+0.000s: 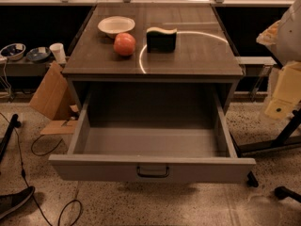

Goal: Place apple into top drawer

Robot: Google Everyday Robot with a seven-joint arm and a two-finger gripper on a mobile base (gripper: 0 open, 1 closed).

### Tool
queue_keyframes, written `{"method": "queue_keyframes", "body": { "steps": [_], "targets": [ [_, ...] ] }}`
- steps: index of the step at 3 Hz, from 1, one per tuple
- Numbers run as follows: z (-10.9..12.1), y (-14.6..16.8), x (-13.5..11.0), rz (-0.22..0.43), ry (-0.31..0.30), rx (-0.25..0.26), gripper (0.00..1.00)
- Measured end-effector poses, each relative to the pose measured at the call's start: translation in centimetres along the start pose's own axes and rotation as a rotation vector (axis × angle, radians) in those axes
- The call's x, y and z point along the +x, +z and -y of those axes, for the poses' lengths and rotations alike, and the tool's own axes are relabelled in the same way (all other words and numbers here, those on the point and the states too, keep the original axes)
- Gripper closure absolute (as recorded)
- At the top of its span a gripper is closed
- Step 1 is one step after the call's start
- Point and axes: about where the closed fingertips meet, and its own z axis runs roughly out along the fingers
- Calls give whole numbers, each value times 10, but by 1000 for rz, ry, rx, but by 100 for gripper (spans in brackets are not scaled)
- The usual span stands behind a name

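The top drawer [94, 167] is pulled far out of the cabinet. Its flat grey front panel faces the camera, with the dark bail handle [153, 171] at the panel's centre. Inside, only its bare grey floor and side walls show.

The apple [124, 44] is not in it. It sits on the counter [202, 55] above, left of centre, just in front of the cream-white bowl [116, 25] and close to its rim; whether the two touch I cannot tell. The bowl stands upright and shows only its own pale inside. Just right of the apple, apart from it, is a dark block sponge [161, 39] with a wavy yellow top. A thin bright arc of reflected light curves across the counter around the sponge.

On a low ledge at the far left stand two small bowls [12, 51] and a white cup [58, 52]; their contents are too small to tell. A leaning piece of cardboard [51, 98] rests below them, and a shoe [14, 202] lies on the speckled floor by some cables.

No writing is readable anywhere. The claw's pale yellow fingers [286, 93] hang at the right edge under a rounded whitish shape [291, 27] that belongs to the arm.

The claw is at the right edge of the camera's view and fully open; I cannot tell its pose.
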Motion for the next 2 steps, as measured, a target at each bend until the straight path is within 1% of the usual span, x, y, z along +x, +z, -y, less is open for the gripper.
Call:
{"method": "queue_keyframes", "body": {
  "steps": [2],
  "targets": [
    [0,-1,-4,2,-11,7,0]
  ]
}}
